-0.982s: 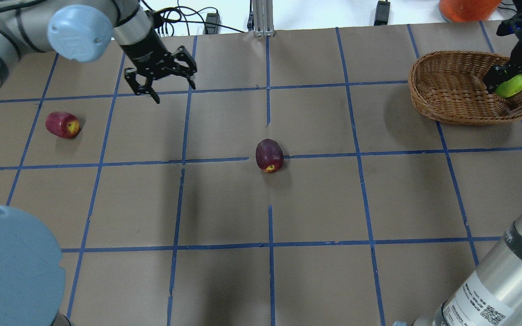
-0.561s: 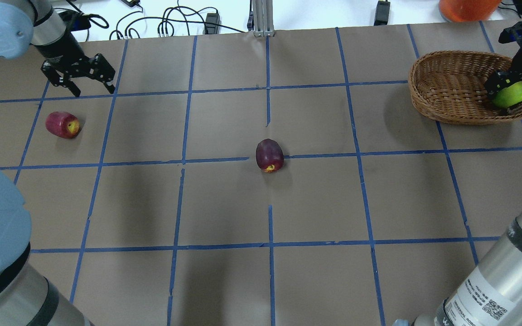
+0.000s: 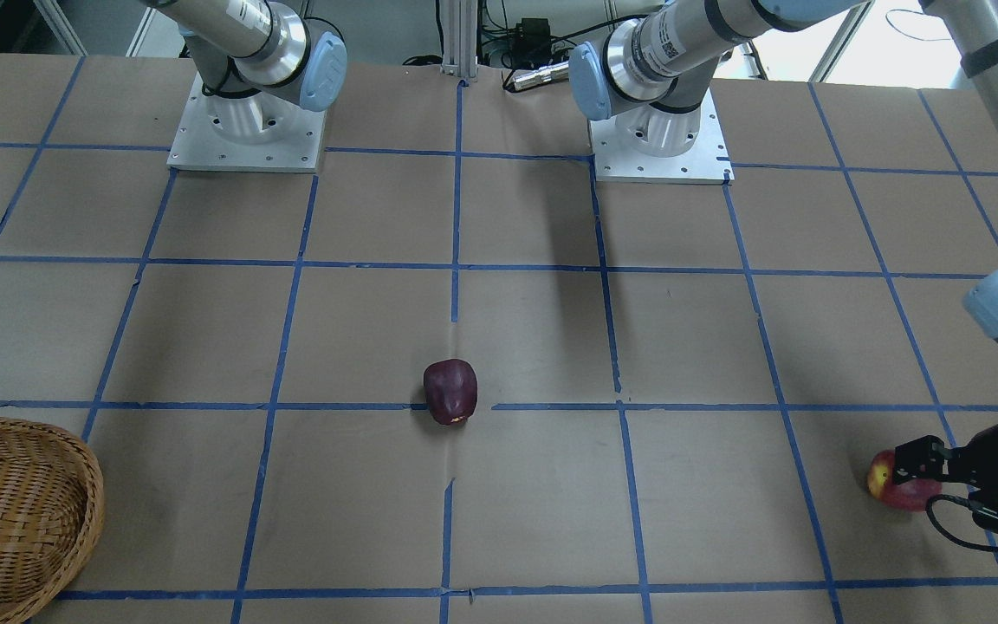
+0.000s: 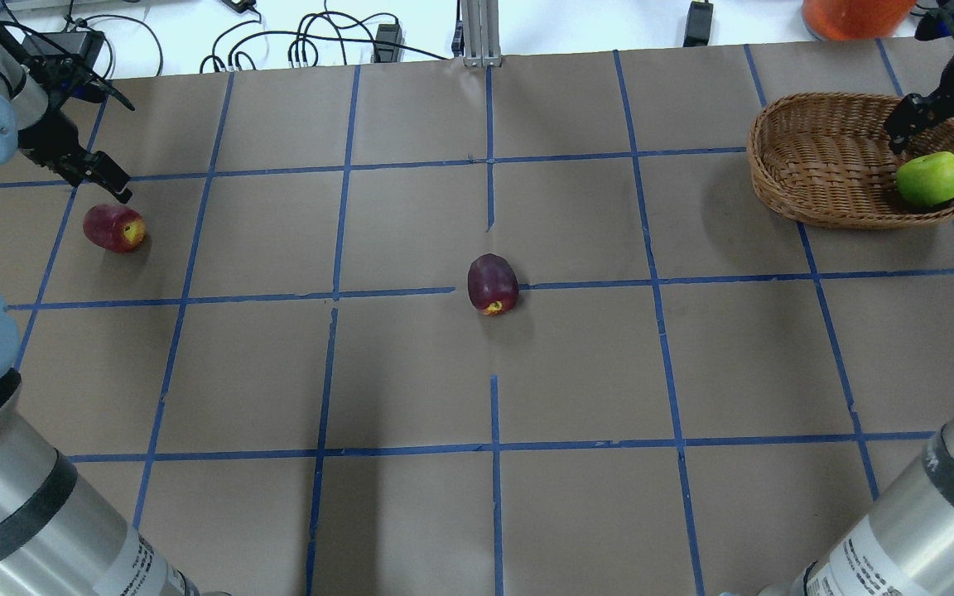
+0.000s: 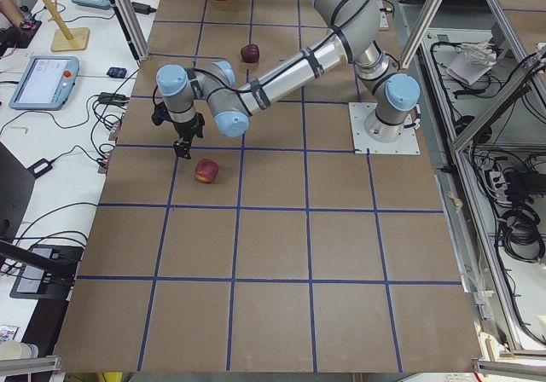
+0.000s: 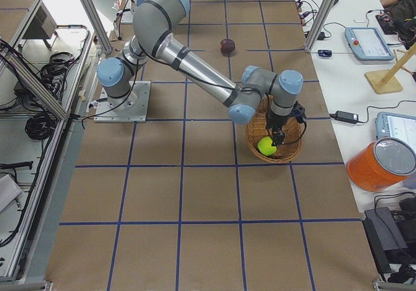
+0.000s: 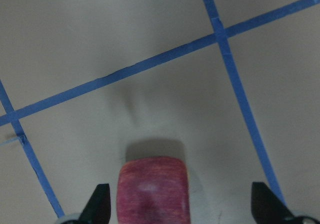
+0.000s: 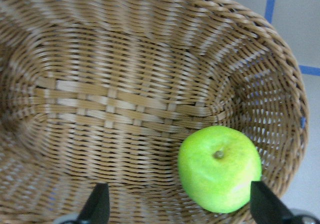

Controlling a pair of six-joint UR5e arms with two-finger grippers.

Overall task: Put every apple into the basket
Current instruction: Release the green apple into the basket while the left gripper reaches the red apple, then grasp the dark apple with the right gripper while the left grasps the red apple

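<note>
Three apples, one is in. The green apple (image 4: 930, 179) sits inside the basket (image 4: 783, 124), tucked against the wall at the end on the robot's right. In the right wrist view its stem dimple faces straight up at the camera, so it's standing upright. The basket's long axis runs left to right across the overhead view, in the far right corner of the counter (image 4: 576, 372).

The right end effector (image 4: 934, 132) hangs over that end of the basket, spread wide with nothing in it. The apple lies free below, between the two fingertips.

The maroon apple (image 4: 493, 284) is about dead centre on the counter, lying on its side right by a blue tape line. Seen from overhead its long axis runs near to far, with a small yellow spot at the end closer to the robot.

The red apple (image 4: 114, 228) is way over on the robot's left, also on its side. Its long axis runs roughly across the counter and the yellow end points toward the middle.

The left end effector (image 7: 182, 206) is still well above it, spread wide, the fingertips not yet around the apple. There are clear gaps, so no grip on anything.
</note>
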